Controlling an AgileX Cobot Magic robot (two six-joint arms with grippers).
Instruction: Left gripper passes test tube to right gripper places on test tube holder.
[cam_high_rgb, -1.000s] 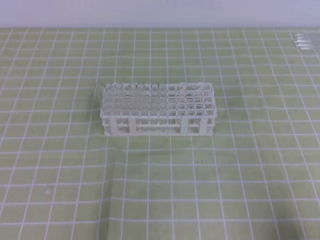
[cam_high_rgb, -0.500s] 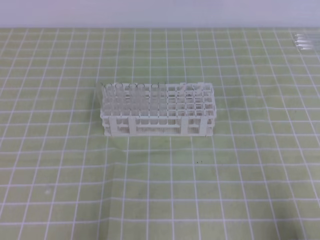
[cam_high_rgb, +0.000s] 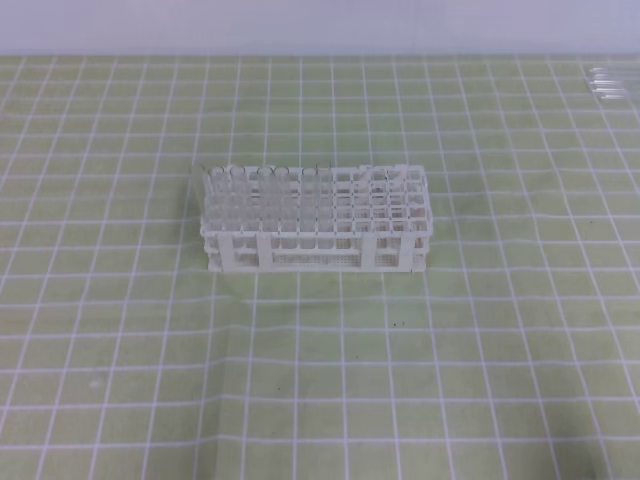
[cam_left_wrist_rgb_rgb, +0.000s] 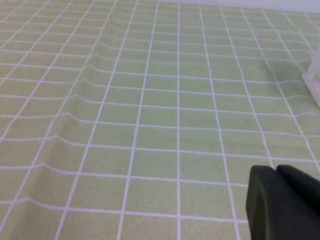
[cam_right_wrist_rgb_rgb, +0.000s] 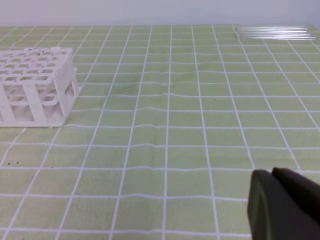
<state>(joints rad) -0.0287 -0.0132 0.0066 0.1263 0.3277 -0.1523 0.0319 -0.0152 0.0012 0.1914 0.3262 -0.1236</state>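
No legible text, label, brand, number or sign appeared in any view. The test tube holder (cam_high_rgb: 316, 220) carried no readable marking on its white lattice — none on the end face seen from the right wrist view either. The green mat (cam_high_rgb: 320, 380) bore only a plain white grid, without figures or letters. The black finger of the left gripper (cam_left_wrist_rgb_rgb: 285, 202) and that of the right gripper (cam_right_wrist_rgb_rgb: 285, 205) showed no lettering — both surfaces were unmarked.

Count, per kind:
1 test tube holder (cam_high_rgb: 316, 221); 2 black gripper tips; loose tubes (cam_right_wrist_rgb_rgb: 274, 33) – approx. 3, blurred.
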